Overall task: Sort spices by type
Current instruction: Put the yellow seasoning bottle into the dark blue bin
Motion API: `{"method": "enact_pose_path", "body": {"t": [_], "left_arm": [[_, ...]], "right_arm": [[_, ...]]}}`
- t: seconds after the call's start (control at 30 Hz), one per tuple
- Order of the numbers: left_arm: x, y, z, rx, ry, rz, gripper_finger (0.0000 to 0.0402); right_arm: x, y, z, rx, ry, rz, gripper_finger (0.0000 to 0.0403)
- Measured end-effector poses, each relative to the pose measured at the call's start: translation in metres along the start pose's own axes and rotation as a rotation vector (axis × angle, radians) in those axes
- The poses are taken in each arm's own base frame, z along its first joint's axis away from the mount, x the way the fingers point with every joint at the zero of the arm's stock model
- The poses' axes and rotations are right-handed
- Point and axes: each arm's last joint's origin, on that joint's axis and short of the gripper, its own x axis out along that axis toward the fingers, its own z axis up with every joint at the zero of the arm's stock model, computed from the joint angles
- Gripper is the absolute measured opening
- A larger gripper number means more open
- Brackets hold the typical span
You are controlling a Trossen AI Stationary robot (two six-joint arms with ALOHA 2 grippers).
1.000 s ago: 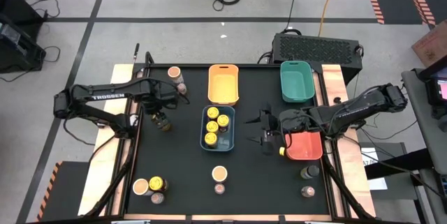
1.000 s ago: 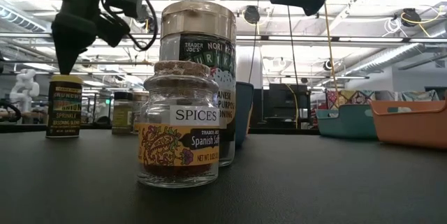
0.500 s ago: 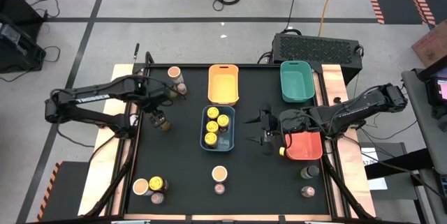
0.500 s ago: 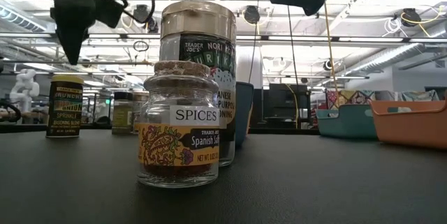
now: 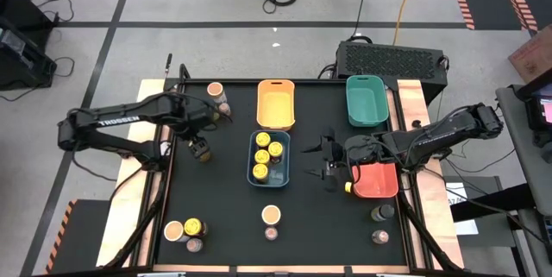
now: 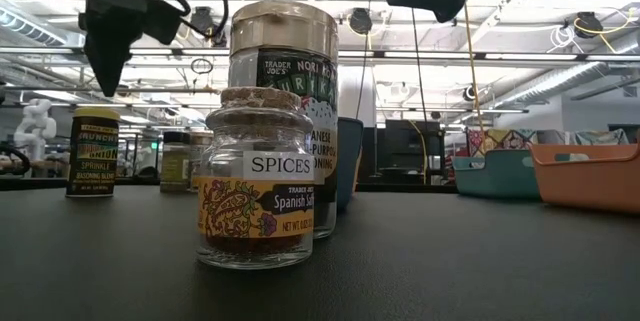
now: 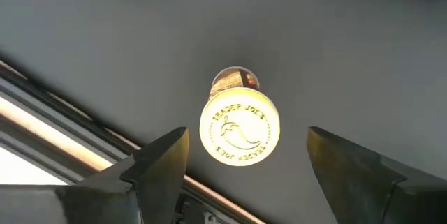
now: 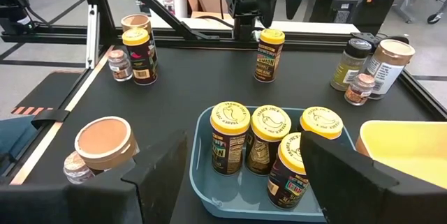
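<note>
Left gripper [image 5: 197,141] has risen off the yellow-lidded jar [image 7: 239,133] since a second ago; low view shows its tip higher above the lid. Fingers [image 7: 157,165] spread wide, empty, straddling the jar from above without touching.

Near edge of the black table [image 5: 224,208]: a glass spices jar [image 6: 257,177] with a taller tan-lidded jar [image 6: 284,51] just behind it. At the near left, a peach-topped tub [image 5: 173,230], another yellow-lidded jar and a small jar clustered together. Two dark jars [image 5: 380,213] at the near right.

Mid table: blue tray [image 8: 202,182] holds four yellow-lidded jars [image 8: 230,116], upright, packed close. The jar under the left gripper stands well left of it. Right gripper [image 5: 329,161] hovers just right of the blue tray, fingers [image 8: 157,172] wide apart, holding nothing. Red tray [image 5: 377,182] beside it, under the right arm.

Far side: yellow tray [image 5: 276,104], green tray [image 5: 366,100], and a tan-lidded tub with a smaller jar [image 5: 222,107] at far left.
</note>
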Motion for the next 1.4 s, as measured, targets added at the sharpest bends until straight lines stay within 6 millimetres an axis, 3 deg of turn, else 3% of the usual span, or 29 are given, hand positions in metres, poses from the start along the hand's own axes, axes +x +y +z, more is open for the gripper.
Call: {"method": "enact_pose_path", "body": {"t": [0.23,0.5,0.83,1.4], "left_arm": [[0.007,-0.002,0.005,0.003,0.037,0.018,0.0294],[0.031,0.004,0.000,0.044,0.125,0.054,0.0294],[0.044,0.004,-0.001,0.082,0.120,0.048,0.0294],[0.046,0.003,0.002,0.113,0.083,0.030,0.0276]], "right_arm": [[0.000,0.000,0.000,0.000,0.000,0.000,0.0272],[0.000,0.000,-0.001,-0.002,0.007,-0.001,0.0272],[0.000,0.000,-0.001,-0.005,0.007,-0.001,0.0272],[0.000,0.000,-0.001,-0.005,0.007,-0.001,0.0272]]}}
